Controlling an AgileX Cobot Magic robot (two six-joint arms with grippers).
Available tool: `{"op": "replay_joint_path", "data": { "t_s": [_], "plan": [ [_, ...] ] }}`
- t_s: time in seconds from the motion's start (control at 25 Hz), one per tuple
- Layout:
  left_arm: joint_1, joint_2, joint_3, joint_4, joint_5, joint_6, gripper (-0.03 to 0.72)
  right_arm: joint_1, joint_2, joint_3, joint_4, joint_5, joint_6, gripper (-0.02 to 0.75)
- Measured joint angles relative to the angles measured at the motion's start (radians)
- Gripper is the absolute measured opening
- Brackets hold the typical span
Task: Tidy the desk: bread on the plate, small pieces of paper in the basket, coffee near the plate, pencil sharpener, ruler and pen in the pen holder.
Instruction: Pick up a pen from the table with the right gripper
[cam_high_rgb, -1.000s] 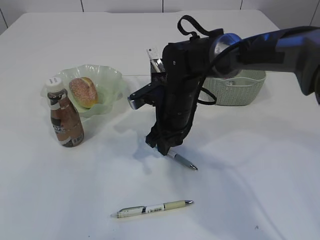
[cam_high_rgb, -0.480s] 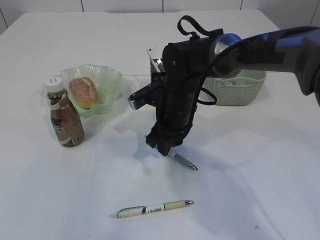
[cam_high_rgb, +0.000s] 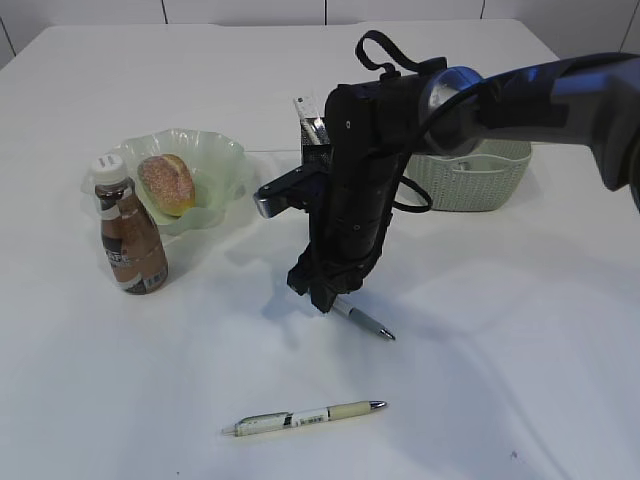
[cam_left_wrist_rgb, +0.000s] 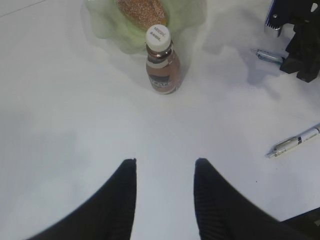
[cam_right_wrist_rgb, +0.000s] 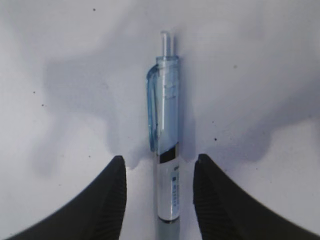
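Note:
My right gripper (cam_high_rgb: 322, 296) is open and low over the table, its fingers on either side of a blue clear pen (cam_right_wrist_rgb: 164, 125) that lies flat between them (cam_right_wrist_rgb: 160, 158); the pen's tip sticks out in the exterior view (cam_high_rgb: 367, 324). A cream pen (cam_high_rgb: 305, 417) lies nearer the front. Bread (cam_high_rgb: 167, 183) sits on the green plate (cam_high_rgb: 228, 160), with the coffee bottle (cam_high_rgb: 130, 235) upright beside it. The black mesh pen holder (cam_high_rgb: 314, 143) is partly hidden behind the right arm. My left gripper (cam_left_wrist_rgb: 165, 162) is open and empty over bare table.
A pale woven basket (cam_high_rgb: 475, 178) stands at the back right, behind the right arm. The left wrist view also shows the bottle (cam_left_wrist_rgb: 162, 65), the plate (cam_left_wrist_rgb: 107, 27), the cream pen (cam_left_wrist_rgb: 294, 141) and the right arm (cam_left_wrist_rgb: 305, 55).
The right gripper has shifted very slightly left and down over the blue pen. Nothing else has moved.

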Motion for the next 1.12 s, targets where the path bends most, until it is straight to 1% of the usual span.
{"op": "replay_joint_path", "data": {
  "t_s": [0.24,0.72,0.8,0.88,0.92,0.96,1.12],
  "plan": [
    [0.0,0.0,0.0,0.0,0.0,0.0,0.268,0.0,0.015,-0.002,0.004,0.0,0.004,0.361],
    [0.0,0.0,0.0,0.0,0.0,0.0,0.268,0.0,0.023,-0.002,-0.005,0.066,0.016,0.352],
    [0.0,0.0,0.0,0.0,0.0,0.0,0.268,0.0,0.023,-0.002,-0.012,0.071,0.016,0.33],
    [0.0,0.0,0.0,0.0,0.0,0.0,0.268,0.0,0.024,-0.002,-0.022,0.073,0.016,0.292],
    [0.0,0.0,0.0,0.0,0.0,0.0,0.268,0.0,0.024,-0.002,-0.022,0.073,0.016,0.292],
    [0.0,0.0,0.0,0.0,0.0,0.0,0.268,0.0,0.027,-0.002,-0.026,0.071,0.016,0.259],
    [0.0,0.0,0.0,0.0,0.0,0.0,0.268,0.0,0.033,-0.011,-0.03,0.071,0.018,0.242]
  ]
}}
